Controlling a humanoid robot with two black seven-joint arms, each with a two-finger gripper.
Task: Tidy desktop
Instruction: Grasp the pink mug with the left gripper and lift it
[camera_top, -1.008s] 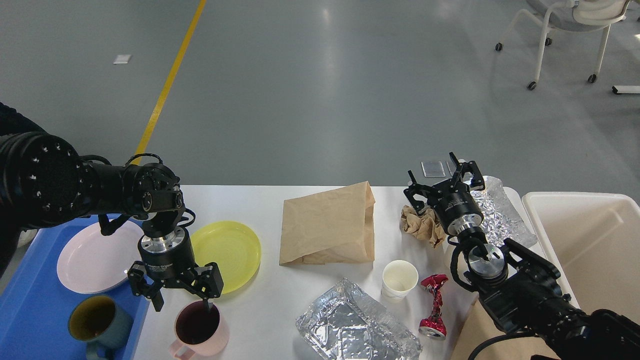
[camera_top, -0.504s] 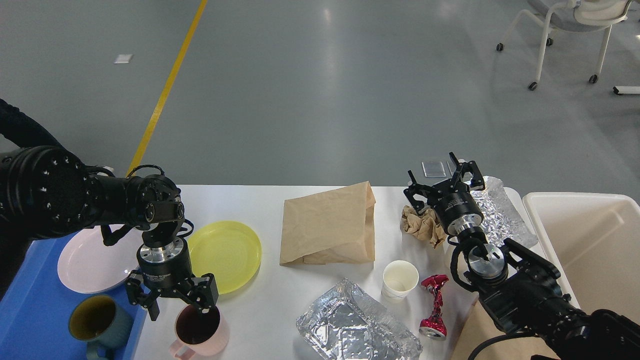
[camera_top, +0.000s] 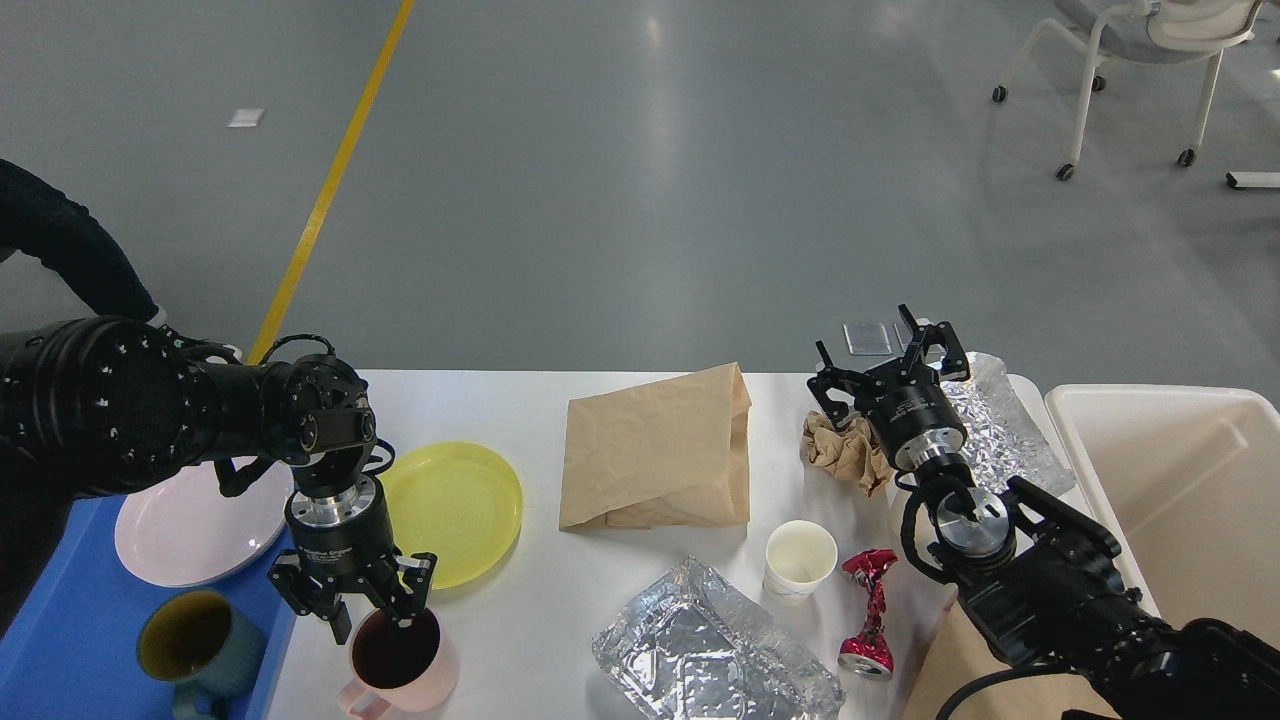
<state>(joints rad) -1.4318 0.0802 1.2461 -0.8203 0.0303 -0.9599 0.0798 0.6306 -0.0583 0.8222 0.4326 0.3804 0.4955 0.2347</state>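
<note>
The desktop (camera_top: 520, 610) fills the lower middle of the head view, and the tidying is judged to be at an early stage. To its left a blue tray (camera_top: 60, 610) already holds a pink plate (camera_top: 180, 535) and a dark mug with a yellow inside (camera_top: 185, 640), so part of the crockery is put away. On the desktop are left a pink mug (camera_top: 400, 660) at its near left edge, a yellow plate (camera_top: 460, 500) beside the tray, a brown paper bag (camera_top: 655, 455) in the middle, a crumpled foil sheet (camera_top: 710, 655) at the near edge, a white paper cup (camera_top: 800, 560), a crushed red can (camera_top: 868, 610), a ball of brown paper (camera_top: 838, 448) and a second piece of foil (camera_top: 1000, 420) at the far right corner. A cream bin (camera_top: 1180, 480) stands to the right of the desktop, and no rubbish can be seen in the part shown. The left gripper (camera_top: 370, 615) is set over the rim of the pink mug, its jaws narrowed about the rim, though a firm hold cannot be confirmed. The right gripper (camera_top: 885, 360) is held above the ball of brown paper with jaws spread wide and empty. Small white lettering is printed on both gripper bodies but is too small to be read; no brand is legible on the can.
</note>
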